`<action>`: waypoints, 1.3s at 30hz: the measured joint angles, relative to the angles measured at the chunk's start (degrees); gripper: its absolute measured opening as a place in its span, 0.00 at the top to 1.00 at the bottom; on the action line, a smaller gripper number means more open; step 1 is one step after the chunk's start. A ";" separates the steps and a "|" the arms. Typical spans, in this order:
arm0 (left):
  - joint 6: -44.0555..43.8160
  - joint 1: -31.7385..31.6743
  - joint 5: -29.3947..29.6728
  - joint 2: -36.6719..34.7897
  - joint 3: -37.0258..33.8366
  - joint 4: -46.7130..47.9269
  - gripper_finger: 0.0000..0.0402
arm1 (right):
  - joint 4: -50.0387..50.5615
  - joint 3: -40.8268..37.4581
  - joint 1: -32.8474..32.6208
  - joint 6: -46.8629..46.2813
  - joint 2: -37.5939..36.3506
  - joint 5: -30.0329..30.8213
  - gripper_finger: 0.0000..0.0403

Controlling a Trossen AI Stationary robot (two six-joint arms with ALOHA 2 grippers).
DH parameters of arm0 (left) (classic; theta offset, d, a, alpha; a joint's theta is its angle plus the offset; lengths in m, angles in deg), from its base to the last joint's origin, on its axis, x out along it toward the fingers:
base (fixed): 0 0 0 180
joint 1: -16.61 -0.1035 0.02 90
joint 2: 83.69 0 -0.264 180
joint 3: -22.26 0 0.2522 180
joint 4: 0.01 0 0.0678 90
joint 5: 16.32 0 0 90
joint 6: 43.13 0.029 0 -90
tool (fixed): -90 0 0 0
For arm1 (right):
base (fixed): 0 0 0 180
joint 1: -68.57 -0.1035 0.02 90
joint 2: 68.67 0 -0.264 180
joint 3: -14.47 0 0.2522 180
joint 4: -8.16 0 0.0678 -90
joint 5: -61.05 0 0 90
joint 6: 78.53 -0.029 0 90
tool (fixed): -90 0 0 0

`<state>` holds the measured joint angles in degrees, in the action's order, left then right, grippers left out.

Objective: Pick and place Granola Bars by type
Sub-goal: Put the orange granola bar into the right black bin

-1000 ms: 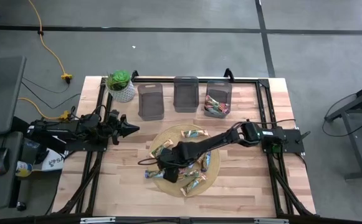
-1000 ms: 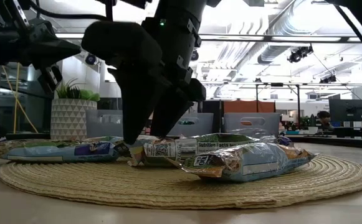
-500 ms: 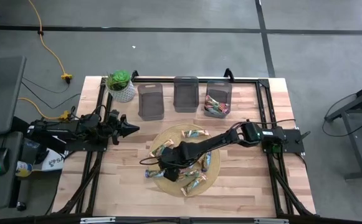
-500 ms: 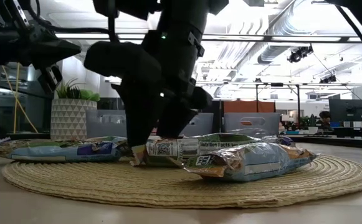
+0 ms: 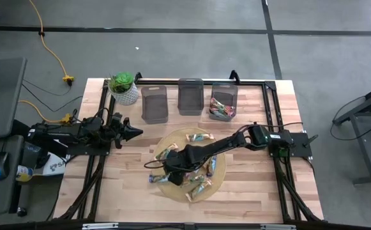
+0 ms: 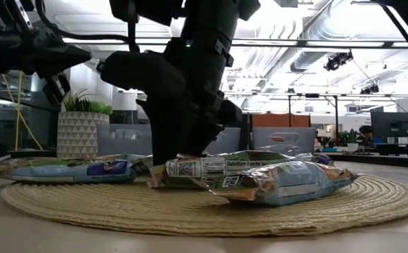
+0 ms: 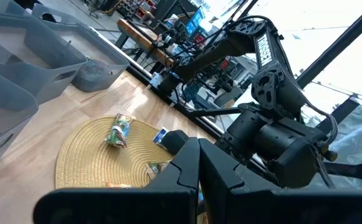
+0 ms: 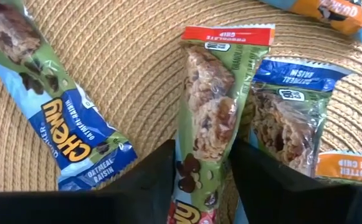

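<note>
right gripper [image 8: 199, 165] fingers straddle, not yet clamped, a light, crinkly, slippery red-topped granola bar [image 8: 207, 106] mid-frame; left gripper [image 5: 133, 132] closed.

Right end effector [image 8: 200, 174] fingers straddle a red-topped granola bar [image 8: 210, 112] on the woven mat [image 8: 131, 81].

The right gripper [image 6: 179, 151] is blocking the bars behind it; the red-topped bar's [image 8: 207, 118] lower end is disappearing between its fingers.
</note>
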<state>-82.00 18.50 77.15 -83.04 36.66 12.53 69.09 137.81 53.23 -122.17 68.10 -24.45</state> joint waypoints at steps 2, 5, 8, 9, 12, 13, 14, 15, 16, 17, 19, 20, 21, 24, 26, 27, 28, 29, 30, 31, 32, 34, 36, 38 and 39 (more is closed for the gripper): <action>0.00 0.00 0.01 0.01 0.00 -0.01 1.00 | -0.37 0.00 0.00 0.00 -0.07 -0.89 0.68; 0.00 0.00 0.01 0.01 0.00 0.00 1.00 | -1.09 -0.14 -0.02 0.04 -0.61 -1.69 0.71; 0.00 0.00 0.02 0.00 0.00 0.01 1.00 | -1.65 -0.33 0.19 0.37 -1.52 -2.17 0.75; 0.00 0.00 0.02 0.00 0.00 -0.01 1.00 | -1.77 -0.37 0.28 0.39 -1.75 -2.46 0.76; -0.01 0.00 0.00 0.01 0.00 0.01 1.00 | -2.54 -0.39 0.66 1.66 -2.27 -4.46 0.79; 0.00 0.00 -0.01 0.00 0.00 -0.01 1.00 | -3.32 -0.38 0.69 1.94 -2.45 -5.13 0.80; 0.00 0.00 0.00 0.01 0.00 -0.01 1.00 | -4.26 -0.37 0.70 2.25 -2.61 -5.58 0.81; 0.00 0.00 0.02 0.01 0.00 -0.01 1.00 | -4.73 -0.37 0.70 2.51 -2.83 -6.09 0.81; 0.00 0.00 -0.01 0.02 0.00 -0.01 1.00 | -5.33 -0.37 0.70 2.90 -2.93 -6.62 0.82; -0.01 0.00 0.01 0.00 0.00 -0.01 1.00 | -6.31 -0.37 0.70 3.30 -2.95 -7.09 0.82; 0.00 0.00 -0.01 0.00 0.00 -0.01 1.00 | -8.40 -0.36 0.70 3.52 -2.97 -8.01 0.83; -0.01 0.00 0.02 0.01 0.00 0.00 1.00 | -8.98 -0.35 0.70 3.63 -3.08 -8.48 0.83; -0.01 0.00 0.01 0.01 0.00 -0.02 1.00 | -9.91 -0.35 0.73 3.71 -3.19 -9.08 0.83; 0.00 0.00 0.01 0.00 0.00 -0.01 1.00 | -12.88 -0.31 0.88 4.13 -3.88 -9.81 0.83; -0.01 0.00 0.00 0.00 0.00 -0.01 1.00 | -15.55 -0.31 1.06 5.24 -4.77 -9.62 0.83; 0.00 0.00 -0.01 0.00 0.00 -0.02 1.00 | -16.76 -0.28 1.20 5.84 -5.27 -9.35 0.83; -0.02 0.00 0.02 0.00 0.00 -0.02 1.00 | -17.54 -0.28 1.35 6.43 -6.03 -8.87 0.83; -0.02 0.00 0.00 0.02 0.00 0.00 1.00 | -18.34 -0.28 1.57 6.69 -6.76 -8.39 0.83; 0.00 0.00 -0.01 0.01 0.00 -0.01 1.00 | -19.33 -0.25 1.81 6.96 -7.44 -7.46 0.83; 0.00 0.00 0.01 0.01 0.00 -0.02 1.00 | -19.59 -0.24 2.07 7.70 -8.39 -6.83 0.83; -0.01 0.00 0.01 0.01 0.00 0.01 1.00 | -19.33 -0.24 2.33 8.52 -9.19 -6.00 0.83; -0.01 0.00 -0.01 0.00 0.00 -0.01 1.00 | -18.89 -0.24 2.97 10.30 -11.27 -3.94 0.83; -0.01 0.00 -0.01 0.00 0.00 0.01 1.00 | -18.23 -0.24 3.73 12.43 -13.52 -1.42 0.83; 0.00 0.00 -0.03 0.00 0.00 0.01 1.00 | -16.74 -0.24 4.72 14.35 -15.99 1.29 0.83; 0.00 0.00 -0.13 0.01 0.00 0.01 1.00 | -15.86 -0.24 5.38 15.37 -17.29 2.39 0.83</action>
<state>-82.00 18.50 77.02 -83.03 36.66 12.54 53.24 137.57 58.61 -106.80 50.81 -22.05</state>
